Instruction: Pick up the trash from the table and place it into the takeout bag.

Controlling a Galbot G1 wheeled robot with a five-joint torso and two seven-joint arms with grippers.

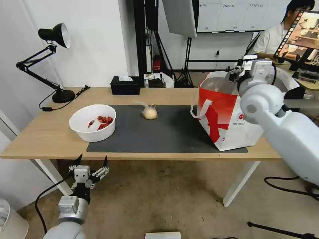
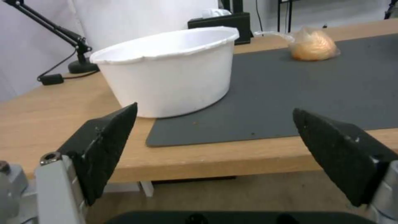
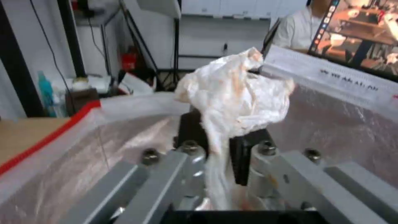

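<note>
The right gripper (image 3: 215,137) pinches a crumpled tissue (image 3: 234,96) above the open takeout bag (image 1: 229,116). The left gripper (image 1: 92,162), fingers spread wide and empty, hangs below the table (image 1: 43,136) edge near the bowl (image 1: 92,122).

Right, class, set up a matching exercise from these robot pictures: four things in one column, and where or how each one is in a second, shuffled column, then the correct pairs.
Things
1. white bowl
2. knotted clear bag
3. crumpled tissue
4. left gripper

Places or states
A. clamped in the right gripper over the takeout bag
B. open, below the table front edge
C. at the mat's left edge, holding red scraps
D. lying towards the back of the mat

Pairs: 1-C, 2-D, 3-A, 4-B
</note>
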